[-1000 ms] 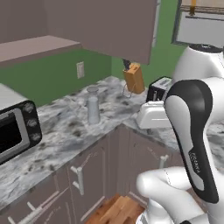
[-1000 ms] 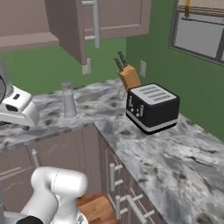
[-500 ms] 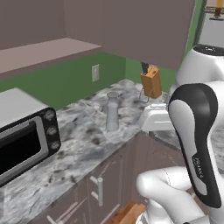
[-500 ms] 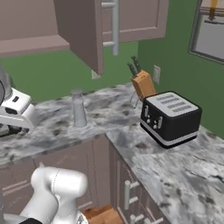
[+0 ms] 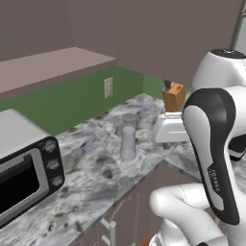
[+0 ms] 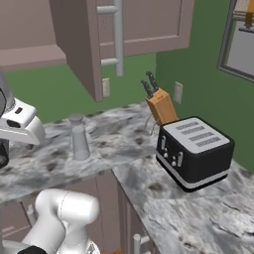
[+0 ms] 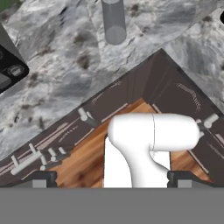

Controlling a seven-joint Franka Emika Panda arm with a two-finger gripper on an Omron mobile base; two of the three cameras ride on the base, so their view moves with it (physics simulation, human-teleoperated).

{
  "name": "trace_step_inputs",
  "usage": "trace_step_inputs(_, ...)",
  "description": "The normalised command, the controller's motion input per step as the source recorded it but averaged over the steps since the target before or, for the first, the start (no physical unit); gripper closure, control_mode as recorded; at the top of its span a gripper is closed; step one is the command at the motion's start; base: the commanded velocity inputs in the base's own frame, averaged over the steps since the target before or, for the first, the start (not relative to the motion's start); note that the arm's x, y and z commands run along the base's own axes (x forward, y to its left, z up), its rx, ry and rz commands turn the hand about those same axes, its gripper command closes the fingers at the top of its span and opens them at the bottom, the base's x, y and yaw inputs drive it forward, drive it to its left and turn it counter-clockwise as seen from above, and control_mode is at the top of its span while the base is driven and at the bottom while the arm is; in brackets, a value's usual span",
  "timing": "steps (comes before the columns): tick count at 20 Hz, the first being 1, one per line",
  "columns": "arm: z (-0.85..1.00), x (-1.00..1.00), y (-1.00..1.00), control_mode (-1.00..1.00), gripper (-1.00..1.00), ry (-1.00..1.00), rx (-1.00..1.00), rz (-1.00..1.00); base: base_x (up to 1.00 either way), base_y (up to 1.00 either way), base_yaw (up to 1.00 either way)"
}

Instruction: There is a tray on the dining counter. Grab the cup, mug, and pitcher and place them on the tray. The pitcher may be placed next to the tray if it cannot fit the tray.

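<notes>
The pitcher (image 5: 128,140) is a tall, pale grey translucent cylinder standing upright on a marbled corner counter (image 5: 91,182), in front of the green wall. It also shows in the right base view (image 6: 79,139) and at the top of the hand view (image 7: 113,22). My gripper (image 7: 112,178) is open, its two dark fingertips (image 7: 43,177) far apart with nothing between them. It hangs over the floor in front of the cabinets, well short of the pitcher. The tray, cup, mug and dining counter are out of view.
A toaster oven (image 5: 24,178) stands at the counter's left end. A black toaster (image 6: 194,151) and a knife block (image 6: 159,104) stand on the right stretch. Wall cabinets hang above, one with its door (image 6: 74,44) open. Below the counter are cabinet fronts (image 7: 144,87) and a wooden floor.
The whole picture has shifted in both base views, so the base has driven; the corner counter with the pitcher now looks nearer. The gripper has stayed open.
</notes>
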Motion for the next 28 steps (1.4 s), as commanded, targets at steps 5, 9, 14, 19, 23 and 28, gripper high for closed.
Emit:
trace_step_inputs(5, 0.0, 0.0, 0.0, 1.0, -1.0, 0.0, 0.0, 0.0, 0.32, -0.1, 0.0)
trace_step_inputs(9, 0.0, 0.0, 0.0, 1.0, -1.0, 0.0, 0.0, 0.0, 0.27, -0.02, 0.0)
trace_step_inputs(14, 0.0, 0.0, 0.0, 1.0, -1.0, 0.0, 0.0, 0.0, 0.08, 0.0, 0.0)
trace_step_inputs(19, 0.0, 0.0, 0.0, 1.0, -1.0, 0.0, 0.0, 0.0, 0.0, 0.0, 0.0)
trace_step_inputs(23, 0.0, 0.0, 0.0, 1.0, -1.0, 0.0, 0.0, 0.0, 0.0, 0.0, 0.0)
trace_step_inputs(28, 0.0, 0.0, 0.0, 1.0, -1.0, 0.0, 0.0, 0.0, 0.0, 0.0, 0.0)
